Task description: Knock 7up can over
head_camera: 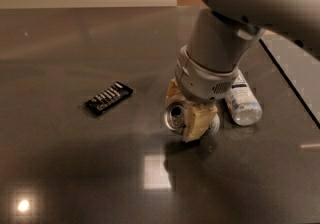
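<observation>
Fingers, tan and blunt, bracket the 7up can. One stands behind it and a little to the left, and the other sits against its front right side. They are set more than a can's width apart and are opening around the can's body.

Far left on the dark glossy table lies a flat black packet with white lettering, angled and well apart from everything else.

Next comes the can, with its silver top and pull-tab opening turned up toward the camera. Its label is hidden behind the front finger, and whether it stands fully upright or leans cannot be told.

The gripper reaches down over the can from the upper right, at the end of the thick grey arm, whose wrist covers the space just behind the can.

Just right of the gripper, a clear plastic water bottle lies on its side on the table, close to the front finger. Whether the two touch cannot be told.
</observation>
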